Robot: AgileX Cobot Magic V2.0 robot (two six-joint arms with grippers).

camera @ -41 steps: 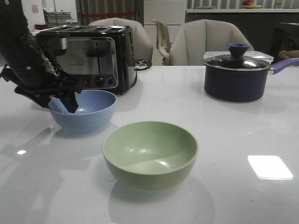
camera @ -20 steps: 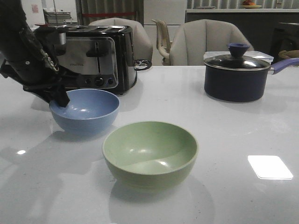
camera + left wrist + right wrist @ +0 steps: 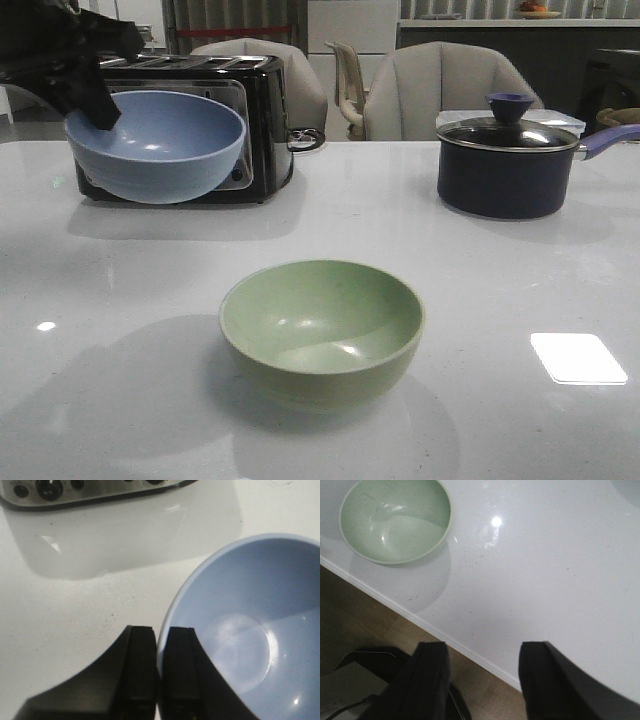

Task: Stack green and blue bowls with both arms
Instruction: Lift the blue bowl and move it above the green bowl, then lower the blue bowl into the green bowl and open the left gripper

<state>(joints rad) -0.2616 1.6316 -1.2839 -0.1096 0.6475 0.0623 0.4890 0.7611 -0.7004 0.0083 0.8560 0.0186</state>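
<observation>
White glossy table [image 3: 480, 300] in what looks like a kitchen showroom, chairs tucked in behind it, so expect a slick surface under everything. Your blue bowl [image 3: 155, 145] is up in the air on the robot's left, in front of the toaster [image 3: 262, 120], tipped a bit toward the camera. It looks like a light, stiff, matte bowl, probably plastic or fibre, so it shouldn't be heavy, but a pinch on one point of the rim means it can swing or slip if you jerk it. The rim is really the only place to grab it. The green bowl [image 3: 322, 328] sits upright near the front middle of the table, untouched, well apart from the blue one.

Your left tool [image 3: 159, 672] is clamped narrow across the blue rim, one finger inside and one outside, with the arm reaching in high from the left edge. Your right tool [image 3: 481, 680] hangs wide with nothing in it, out past the table edge over the floor, the green bowl well ahead of it. The saucepan [image 3: 510, 165] is far off to the right, out of the way.
</observation>
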